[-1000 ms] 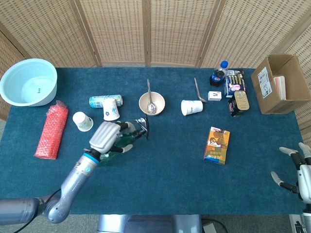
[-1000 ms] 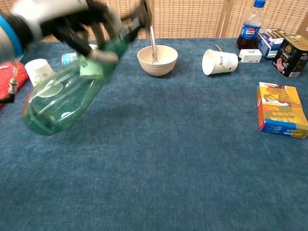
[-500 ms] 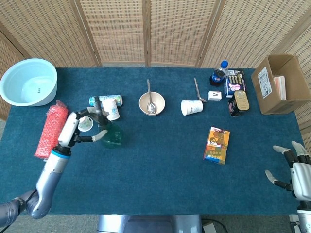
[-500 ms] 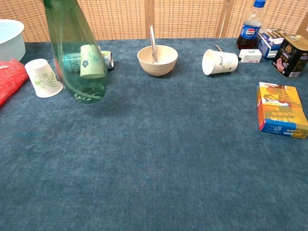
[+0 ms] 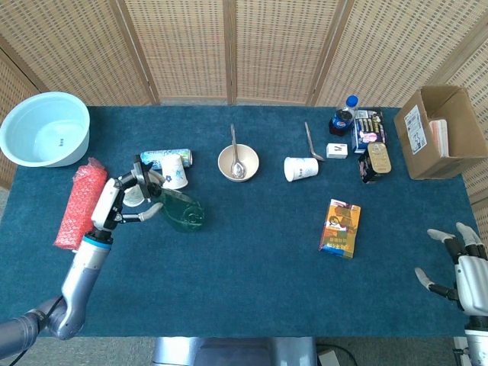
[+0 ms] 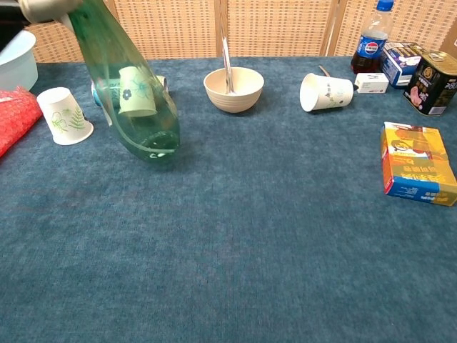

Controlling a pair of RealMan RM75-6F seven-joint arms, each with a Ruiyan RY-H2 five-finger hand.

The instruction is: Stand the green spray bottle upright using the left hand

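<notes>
Bowl holds a spoon. Left hand fingers grip the tilted green spray bottle; right hand fingers spread.

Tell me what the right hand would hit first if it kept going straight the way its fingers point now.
Probably nothing close. The right hand sits open at the table's near right corner, fingers pointing up-left over bare blue cloth. The orange and yellow box lies roughly in that direction, though depth is unclear.
</notes>
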